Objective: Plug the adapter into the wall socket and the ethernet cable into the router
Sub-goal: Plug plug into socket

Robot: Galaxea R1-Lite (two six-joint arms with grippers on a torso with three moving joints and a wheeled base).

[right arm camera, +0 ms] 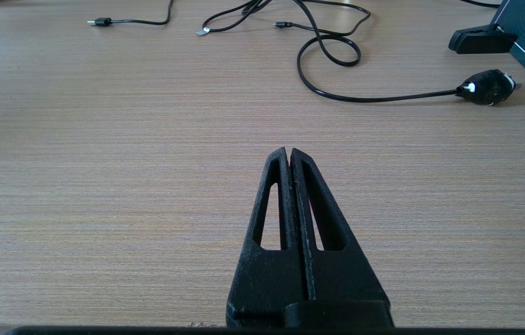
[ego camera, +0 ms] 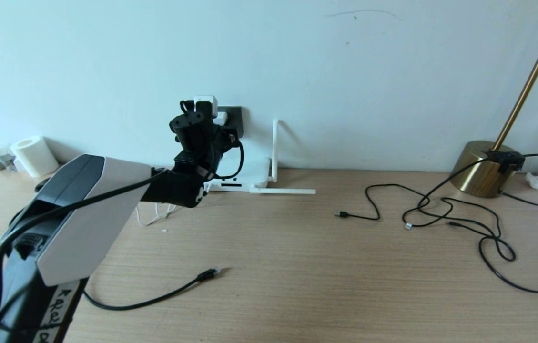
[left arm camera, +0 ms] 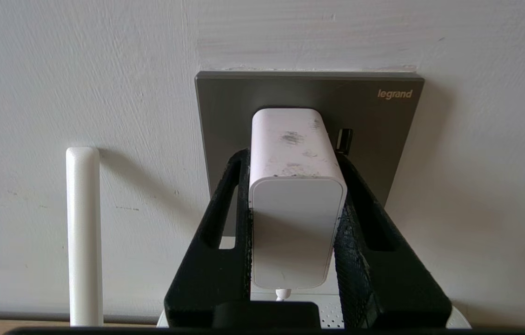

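At the far left of the wooden table (ego camera: 297,267), next to the wall, stands a roll of white paper (ego camera: 34,155). The left arm reaches from the lower left corner up to the wall. Its left gripper (left arm camera: 295,186) holds the adapter (left arm camera: 295,195) tightly between both fingers (left arm camera: 232,223), and the front of the adapter is against the dark grey wall socket (left arm camera: 383,121); if the pins are fully inside, I cannot tell. The thin white cord (ego camera: 152,218) hangs down and lies on the table under the arm.

Below the socket the router (ego camera: 249,180) lies against the wall. One antenna (ego camera: 275,147) stands upright and another antenna (ego camera: 282,191) lies flat on the table. In front of it, well apart, the ethernet cable (ego camera: 154,299) rests on the table, and its plug (ego camera: 208,274) points to the right, not connected.

Further to the right several thin black cables (ego camera: 464,224) lie in loops, near a brass lamp base (ego camera: 481,169).

The right gripper (right arm camera: 290,156) is low over the bare table, with its fingers pressed together and nothing between them.
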